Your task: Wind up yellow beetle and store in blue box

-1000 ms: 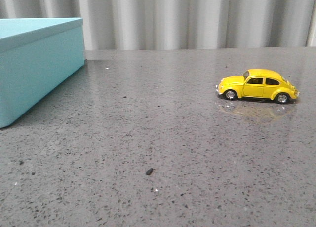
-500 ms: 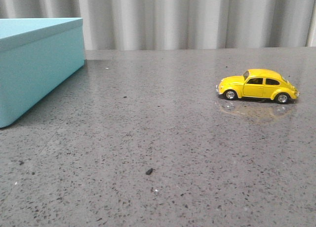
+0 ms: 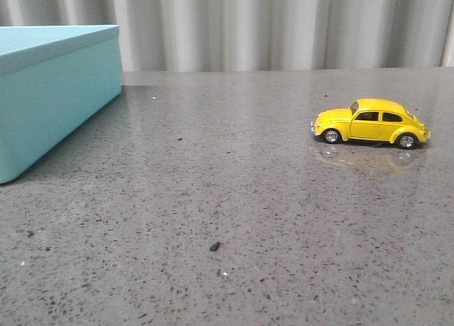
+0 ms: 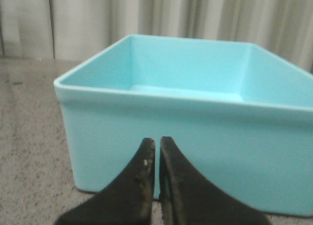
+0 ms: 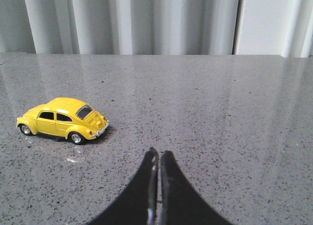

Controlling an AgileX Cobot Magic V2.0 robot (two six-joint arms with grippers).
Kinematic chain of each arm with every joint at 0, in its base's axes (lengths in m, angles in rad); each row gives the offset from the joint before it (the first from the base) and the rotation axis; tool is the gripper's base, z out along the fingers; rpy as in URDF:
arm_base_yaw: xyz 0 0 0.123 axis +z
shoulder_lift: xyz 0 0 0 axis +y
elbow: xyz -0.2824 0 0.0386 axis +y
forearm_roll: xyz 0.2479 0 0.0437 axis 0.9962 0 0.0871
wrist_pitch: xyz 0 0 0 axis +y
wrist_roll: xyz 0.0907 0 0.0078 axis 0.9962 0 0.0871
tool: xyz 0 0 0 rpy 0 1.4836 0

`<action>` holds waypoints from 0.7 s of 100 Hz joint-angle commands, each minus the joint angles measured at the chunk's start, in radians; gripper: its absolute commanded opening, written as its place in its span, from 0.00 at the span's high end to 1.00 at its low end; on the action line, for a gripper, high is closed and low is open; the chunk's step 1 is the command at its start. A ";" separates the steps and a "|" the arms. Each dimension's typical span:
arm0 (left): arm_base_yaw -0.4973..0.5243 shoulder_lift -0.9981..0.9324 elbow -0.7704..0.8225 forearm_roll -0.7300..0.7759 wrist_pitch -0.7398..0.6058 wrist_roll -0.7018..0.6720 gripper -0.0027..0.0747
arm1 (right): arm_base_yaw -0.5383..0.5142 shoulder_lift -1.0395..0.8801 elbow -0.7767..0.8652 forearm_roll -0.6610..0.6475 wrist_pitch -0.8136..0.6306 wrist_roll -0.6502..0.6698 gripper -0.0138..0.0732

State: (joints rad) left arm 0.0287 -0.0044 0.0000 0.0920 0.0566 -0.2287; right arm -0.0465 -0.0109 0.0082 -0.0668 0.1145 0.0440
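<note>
Grey speckled stone makes up the counter [image 3: 234, 198] before us, with a pale pleated curtain [image 3: 284, 25] hanging behind its far edge. On our left sits the blue box [image 3: 50, 106], open at the top, its inside bare as far as our left wrist camera sees. On our right, well apart from the box, the yellow beetle [image 3: 370, 122] stands on all four wheels, side-on to us with its nose pointing toward the box, and its reflection shows on the polished stone beneath it. A small dark crumb [image 3: 214, 246] lies near the middle of the counter. Our left pincer [image 4: 157, 149] has its fingers pressed together, gripping nothing, just in front of the box wall. Our right pincer [image 5: 157, 159] is likewise closed and empty, with the beetle off to one side of it, not touching.
</note>
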 commanded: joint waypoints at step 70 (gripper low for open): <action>0.002 0.139 -0.287 -0.062 -0.019 -0.015 0.99 | -0.005 0.611 -0.593 0.001 0.223 0.000 0.91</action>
State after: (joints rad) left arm 0.0287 0.1050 -0.2439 0.0397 0.1069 -0.2335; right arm -0.0465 0.5356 -0.5226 -0.0668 0.4240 0.0445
